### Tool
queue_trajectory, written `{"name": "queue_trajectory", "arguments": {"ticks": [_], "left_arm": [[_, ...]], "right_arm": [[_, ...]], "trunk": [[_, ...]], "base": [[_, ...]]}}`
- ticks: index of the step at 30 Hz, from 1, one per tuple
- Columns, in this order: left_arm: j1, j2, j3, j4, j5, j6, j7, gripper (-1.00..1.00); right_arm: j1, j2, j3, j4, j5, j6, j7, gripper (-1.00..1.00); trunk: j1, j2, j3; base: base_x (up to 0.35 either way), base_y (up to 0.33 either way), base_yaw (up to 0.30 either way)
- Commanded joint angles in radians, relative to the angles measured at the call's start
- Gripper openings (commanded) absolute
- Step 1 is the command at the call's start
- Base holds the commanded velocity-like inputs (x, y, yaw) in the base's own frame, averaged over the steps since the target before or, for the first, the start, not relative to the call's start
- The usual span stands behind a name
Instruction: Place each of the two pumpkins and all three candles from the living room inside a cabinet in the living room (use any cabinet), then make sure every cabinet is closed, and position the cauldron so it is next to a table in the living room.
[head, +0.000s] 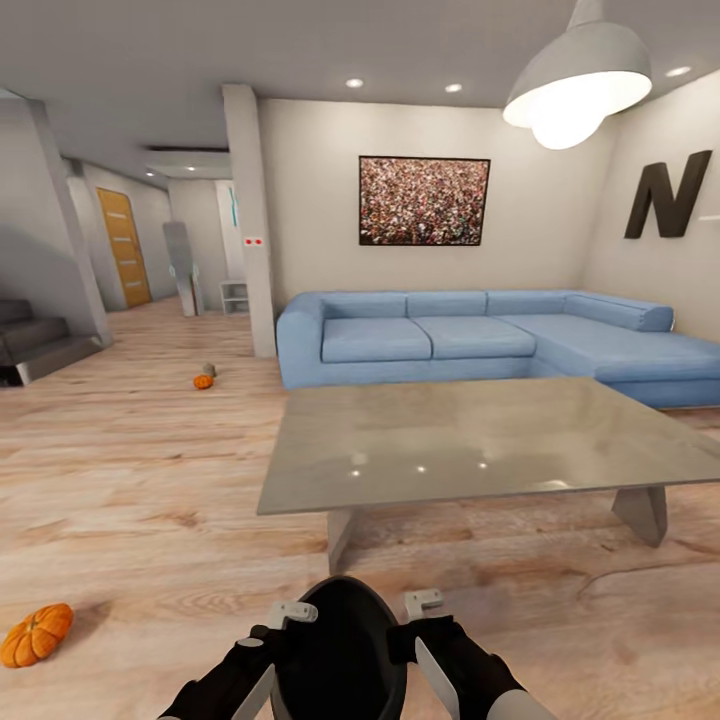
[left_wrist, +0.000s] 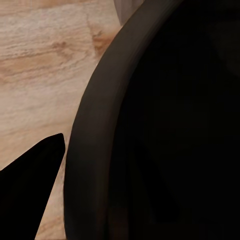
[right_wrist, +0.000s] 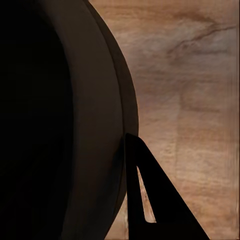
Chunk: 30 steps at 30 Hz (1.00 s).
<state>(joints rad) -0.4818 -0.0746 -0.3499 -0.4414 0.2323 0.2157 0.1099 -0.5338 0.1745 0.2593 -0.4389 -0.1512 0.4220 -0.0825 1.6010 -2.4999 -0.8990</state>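
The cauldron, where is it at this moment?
In the head view the cauldron is low in the middle, between the left gripper and the right gripper, just in front of the grey table.

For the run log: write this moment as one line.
cauldron held between left gripper and right gripper | before table | pumpkins on floor

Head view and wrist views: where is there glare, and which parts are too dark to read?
Head view: the lamp is blown out white; small light spots reflect on the table. Left wrist view: the cauldron is near-black, no detail inside. Right wrist view: the same darkness; the floor looks soft and blurred.
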Motion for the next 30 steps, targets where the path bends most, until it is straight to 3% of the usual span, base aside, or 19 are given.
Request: {"name": "queue_trajectory", "arguments": {"ticks": [1,20,30], "left_arm": [[0.0,0.006,-0.024,0.0,-0.013,0.005,0.014,-1.0],[0.0,0.006,-0.024,0.0,-0.012,0.005,0.014,-1.0],[0.0,0.006,-0.024,0.0,-0.011,0.004,0.014,-1.0]], "right_arm": [[-0.002,0.0,0.011,-0.009,-0.025,0.003,-0.007,-1.0],[-0.002,0.0,0.012,-0.009,-0.025,0.003,-0.006,-1.0],[-0.002,0.0,0.012,-0.009,-0.025,0.003,-0.005,-1.0]], "trunk": [[0.0,-0.001,-0.001],[0.0,-0.001,-0.001],[0.0,-0.001,-0.001]], "base": [[0.11,-0.264,0.016],[0.034,-0.272,0.098],[0.12,-0.051,0.016]]}}
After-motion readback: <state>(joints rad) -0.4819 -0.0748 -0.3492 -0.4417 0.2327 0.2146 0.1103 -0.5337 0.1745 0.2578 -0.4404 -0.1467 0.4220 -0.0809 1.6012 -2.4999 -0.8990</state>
